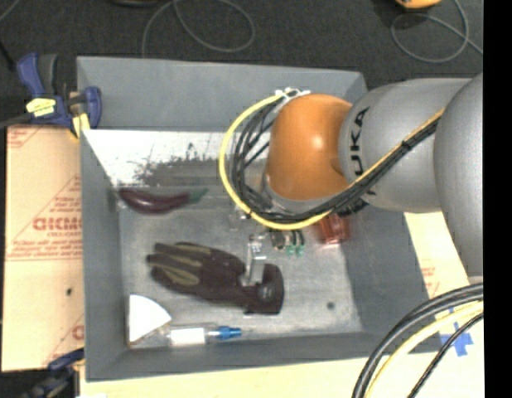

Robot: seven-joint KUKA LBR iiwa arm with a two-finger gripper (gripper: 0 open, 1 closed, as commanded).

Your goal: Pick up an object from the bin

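Camera view places the robot's fingers (256, 265) low over the bin floor, at the cuff end of a dark glove (198, 270). Whether they are open or closed cannot be told, as the orange wrist cover and cables above hide much of them.

The glove lies flat in the middle of the bin (355, 305), somewhat toward the edge nearest the camera. Its digits point to the left wall and its cuff to the right. It looks like soft, limp cloth: probably light, unlikely to break, and likely to sag and drape once lifted. A flat press on it would probably catch nothing. The thicker cuff, or a bunched fold at the palm, seems the better place to pinch, while the thin digits might slip free.

A white tube with a blue cap (198, 335) lies along the near edge, just beside the glove. A white cone-shaped piece (146, 314) sits in the near left corner. A purple aubergine-shaped thing (153, 199) rests toward the far left, well apart. A reddish thing (331, 230) lies partly under the arm toward the right wall.
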